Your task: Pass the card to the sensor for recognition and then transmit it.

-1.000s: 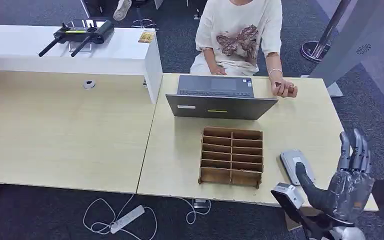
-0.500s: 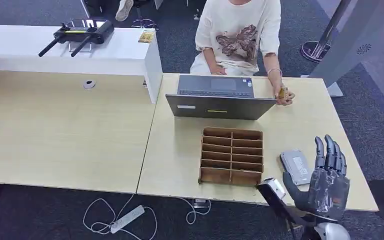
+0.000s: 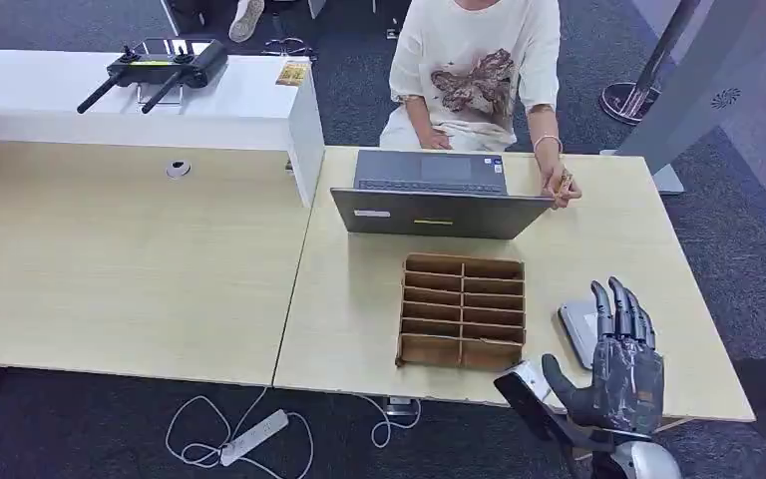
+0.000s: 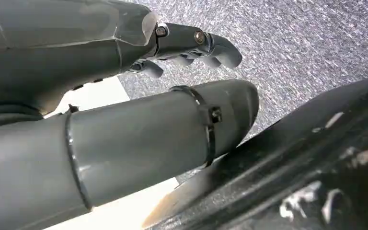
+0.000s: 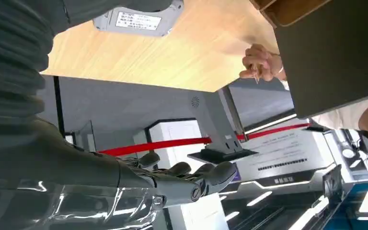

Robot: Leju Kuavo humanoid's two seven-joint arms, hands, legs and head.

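Your right hand (image 3: pixel 620 364) is flat and open, fingers straight, holding nothing, over the table's (image 3: pixel 379 299) near edge. It partly covers the grey sensor (image 3: pixel 576 324). Your left hand (image 4: pixel 124 72) holds nothing too. The person's hand (image 3: pixel 561 187) by the laptop (image 3: pixel 437 212) holds something small; you cannot tell if it's the card.

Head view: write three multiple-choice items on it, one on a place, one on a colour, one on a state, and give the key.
1. Where is the grey sensor?
A. on the white counter
B. on the table, right of the wooden organizer
C. inside the organizer

2. What colour is the laptop?
A. dark grey
B. white
C. red

3. How is the right hand?
A. gripping a card
B. pressing the laptop
C. open, empty

Key: B, it lies beside the organizer; A, its lid is dark grey; C, fingers extended, nothing held.
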